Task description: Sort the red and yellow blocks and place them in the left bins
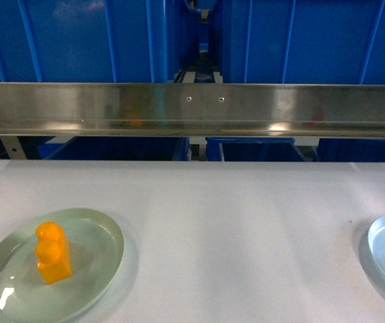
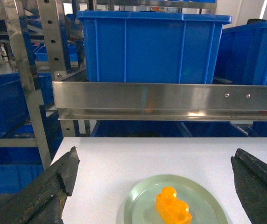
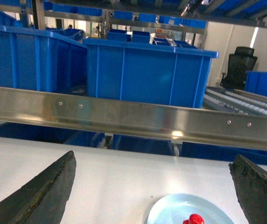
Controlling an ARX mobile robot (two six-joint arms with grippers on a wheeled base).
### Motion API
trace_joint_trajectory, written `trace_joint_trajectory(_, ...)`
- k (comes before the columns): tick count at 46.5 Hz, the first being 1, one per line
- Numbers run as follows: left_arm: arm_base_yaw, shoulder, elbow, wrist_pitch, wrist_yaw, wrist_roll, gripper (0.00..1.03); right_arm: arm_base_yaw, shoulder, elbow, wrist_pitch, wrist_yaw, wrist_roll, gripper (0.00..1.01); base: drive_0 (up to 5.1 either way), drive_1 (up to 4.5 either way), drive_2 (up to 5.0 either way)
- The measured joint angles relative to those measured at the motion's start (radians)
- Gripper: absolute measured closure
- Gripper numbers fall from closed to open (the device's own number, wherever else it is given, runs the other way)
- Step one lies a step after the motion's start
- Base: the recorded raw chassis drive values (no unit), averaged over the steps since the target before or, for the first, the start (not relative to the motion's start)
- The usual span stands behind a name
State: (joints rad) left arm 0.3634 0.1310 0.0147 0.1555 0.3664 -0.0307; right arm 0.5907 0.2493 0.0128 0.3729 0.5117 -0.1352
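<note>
Both end effectors hang spread and empty, the left end effector [image 2: 154, 186] short of the yellow block [image 2: 173, 207] on the green plate [image 2: 138, 200], the right end effector [image 3: 152, 186] short of a red block [image 3: 194, 219], both pointing level forward; blue bins [image 2: 152, 46] wait behind the rail [image 2: 171, 100].

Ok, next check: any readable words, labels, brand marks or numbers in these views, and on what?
None. The blue crates, steel rail, white table, green plate, yellow block and pale blue plate bear no legible text; only plain screws show on the rail.
</note>
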Motion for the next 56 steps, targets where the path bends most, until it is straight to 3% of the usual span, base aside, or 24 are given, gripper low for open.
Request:
trace_joint_trajectory(1, 0.125, 0.097, 0.000, 0.094, 0.138, -0.020, 0.05, 0.035, 0.058, 0.000, 0.087, 0.033, -0.024, 0.03, 0.0, 0.00, 0.0)
trace_joint_trajectory(3, 0.195, 0.165, 0.000, 0.160, 0.216, -0.028, 0.05, 0.037, 0.104, 0.000, 0.133, 0.047, -0.035, 0.03, 0.0, 0.00, 0.0)
trace_joint_trajectory(7, 0.246, 0.252, 0.000, 0.229, 0.288, -0.048, 0.05, 0.039, 0.186, 0.000, 0.203, 0.069, -0.052, 0.03, 0.0, 0.00, 0.0)
trace_joint_trajectory(12, 0.233, 0.362, 0.004, 0.290, 0.337, -0.048, 0.05, 0.050, 0.288, -0.001, 0.294, 0.076, -0.069, 0.03, 0.0, 0.00, 0.0)
trace_joint_trajectory(16, 0.199, 0.428, 0.023, 0.295, 0.327, -0.045, 0.05, 0.002, 0.385, 0.000, 0.323, 0.054, -0.069, 0.03, 0.0, 0.00, 0.0)
trace_joint_trajectory(23, 0.110, 0.565, 0.090, 0.371, 0.276, -0.045, 0.05, -0.129, 0.560, 0.004, 0.473, -0.060, -0.071, 0.03, 0.0, 0.00, 0.0)
trace_joint_trajectory(26, 0.061, 0.668, 0.148, 0.422, 0.263, -0.045, 0.05, -0.216, 0.682, 0.041, 0.547, -0.130, -0.082, 0.03, 0.0, 0.00, 0.0)
trace_joint_trajectory(35, -0.043, 0.883, 0.276, 0.475, 0.218, -0.040, 0.05, -0.354, 0.900, 0.178, 0.642, -0.264, -0.099, 0.03, 0.0, 0.00, 0.0)
trace_joint_trajectory(40, -0.105, 0.970, 0.335, 0.475, 0.177, -0.032, 0.05, -0.397, 0.989, 0.235, 0.639, -0.306, -0.110, 0.03, 0.0, 0.00, 0.0)
trace_joint_trajectory(49, -0.229, 1.090, 0.378, 0.493, 0.098, 0.023, 0.05, -0.436, 1.128, 0.330, 0.639, -0.328, -0.126, 0.03, 0.0, 0.00, 0.0)
trace_joint_trajectory(56, -0.246, 1.111, 0.380, 0.489, 0.086, 0.040, 0.05, -0.478, 1.218, 0.383, 0.611, -0.333, -0.121, 0.03, 0.0, 0.00, 0.0)
